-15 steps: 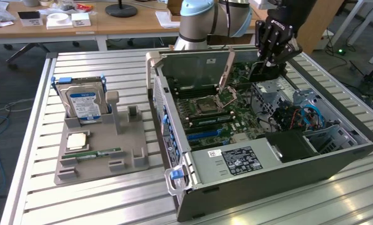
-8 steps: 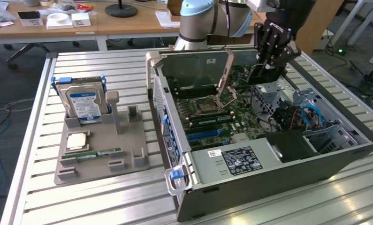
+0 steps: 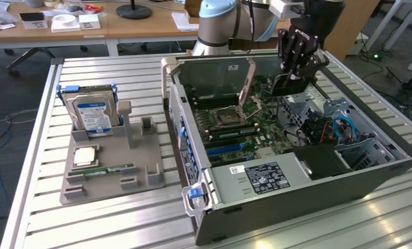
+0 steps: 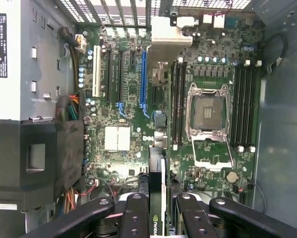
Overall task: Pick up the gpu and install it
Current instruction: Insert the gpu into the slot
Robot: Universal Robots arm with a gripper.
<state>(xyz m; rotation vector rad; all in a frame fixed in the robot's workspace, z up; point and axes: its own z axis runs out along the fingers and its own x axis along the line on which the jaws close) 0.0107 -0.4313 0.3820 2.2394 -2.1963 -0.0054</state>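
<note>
- Partly closed, the tool grips the gpu edge-on between its fingers
- gpu hangs inside the open computer case, over the motherboard
- Hard drive stands in a grey holder on the counter, well apart

You had the exterior camera standing off the arm, raised, looking down at a slant across the slatted table onto the open computer case, far enough back to take in the whole case. Your wrist camera looked straight down into that case from close above, past the gripper and its gpu. Both views shared the motherboard and CPU socket.
</note>
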